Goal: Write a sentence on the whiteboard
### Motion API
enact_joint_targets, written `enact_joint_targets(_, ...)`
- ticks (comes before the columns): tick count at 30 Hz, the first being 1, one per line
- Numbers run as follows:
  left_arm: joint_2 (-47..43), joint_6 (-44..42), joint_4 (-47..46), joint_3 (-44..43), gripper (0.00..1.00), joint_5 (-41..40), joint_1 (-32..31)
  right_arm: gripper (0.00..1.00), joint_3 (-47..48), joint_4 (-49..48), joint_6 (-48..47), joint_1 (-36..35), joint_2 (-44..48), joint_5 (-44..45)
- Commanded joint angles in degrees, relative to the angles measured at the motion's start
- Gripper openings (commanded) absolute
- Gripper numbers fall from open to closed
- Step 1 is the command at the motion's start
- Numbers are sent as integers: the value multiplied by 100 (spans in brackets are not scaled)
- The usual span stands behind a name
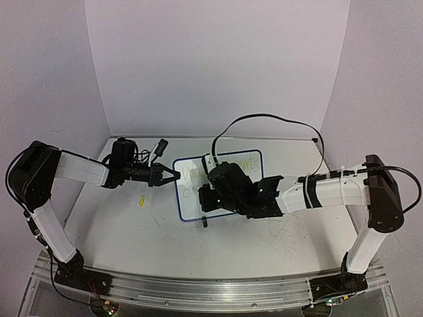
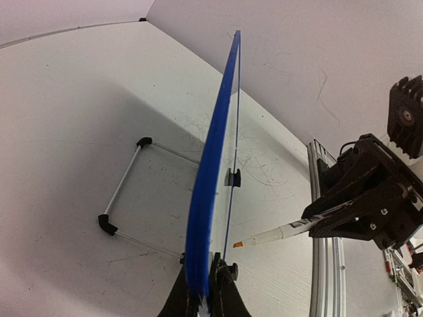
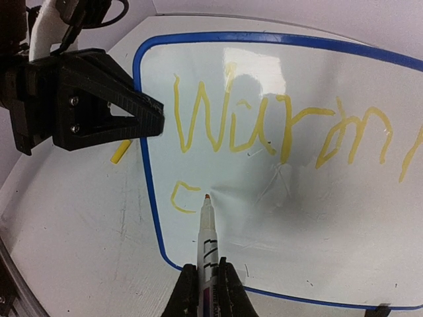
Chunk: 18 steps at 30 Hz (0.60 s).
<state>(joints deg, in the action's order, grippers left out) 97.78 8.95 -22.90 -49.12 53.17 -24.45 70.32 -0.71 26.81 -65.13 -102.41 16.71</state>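
The whiteboard [image 1: 188, 198], white with a thin blue frame, stands tilted mid-table. My left gripper [image 1: 173, 176] is shut on its left edge; in the left wrist view the jaws [image 2: 206, 290] pinch the blue frame [image 2: 215, 165]. The sentence [image 3: 264, 122] shows in yellow: a first line starting "Warm", and below it a single "C" [image 3: 182, 197]. My right gripper [image 3: 206, 284] is shut on a white marker [image 3: 208, 231]. The marker's tip is at the board just right of the "C". The marker also shows in the left wrist view [image 2: 284, 232].
A yellow marker cap [image 1: 141, 201] lies on the table left of the board, also in the right wrist view [image 3: 120, 152]. The board's wire stand [image 2: 122, 191] reaches out behind it. A metal rail [image 1: 198, 290] runs along the near edge. Walls enclose the table.
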Motion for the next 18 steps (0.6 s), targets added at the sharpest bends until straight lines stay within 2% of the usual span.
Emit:
enact_joint_targets(1,107,-368,226,-10,0,-869,-26,0,114,-198,1,56,-20,210)
enact_joint_targets(18,93,-376,233,-9,0,-861,-26,0,321,-136,-70,97,-237,129)
